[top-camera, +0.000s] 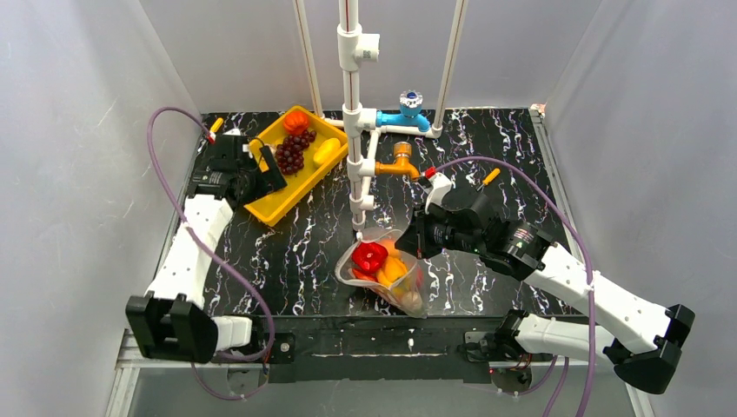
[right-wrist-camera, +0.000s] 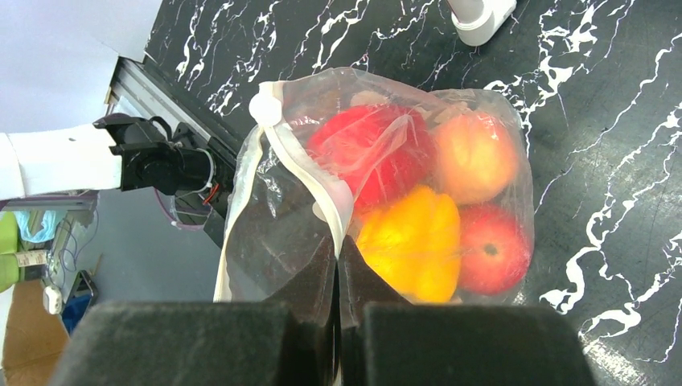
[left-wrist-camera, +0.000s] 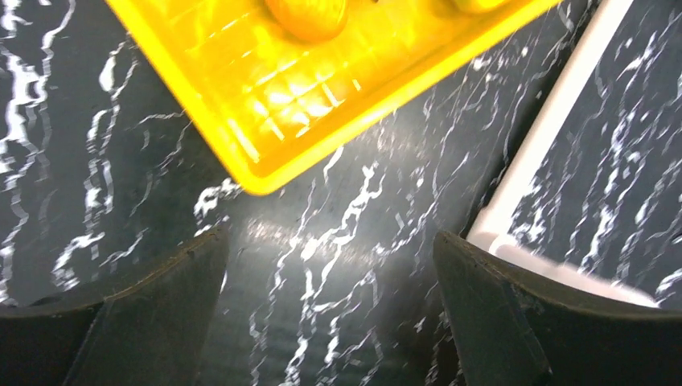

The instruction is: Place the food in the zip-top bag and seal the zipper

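The zip-top bag [top-camera: 387, 271] lies near the table's front centre, its mouth open toward the front edge. In the right wrist view the bag [right-wrist-camera: 273, 233] holds a red fruit [right-wrist-camera: 370, 153], a peach [right-wrist-camera: 474, 157], a yellow pepper [right-wrist-camera: 410, 241] and a red apple [right-wrist-camera: 492, 249]. My right gripper [right-wrist-camera: 337, 245] is shut on the zipper [right-wrist-camera: 301, 165] and reaches in from the bag's right [top-camera: 415, 246]. My left gripper [top-camera: 265, 169] is open and empty at the left side of the yellow tray [top-camera: 269, 204]. The tray holds dark grapes [top-camera: 291, 152], an orange-red piece [top-camera: 296, 120] and a yellow piece [top-camera: 327, 149].
A white pipe stand [top-camera: 352, 113] with a blue valve [top-camera: 410, 109] and an orange valve [top-camera: 401, 161] rises just behind the bag. In the left wrist view the open gripper [left-wrist-camera: 330, 265] hovers over black marble by the tray's corner [left-wrist-camera: 257, 173], beside a white pipe [left-wrist-camera: 547, 137].
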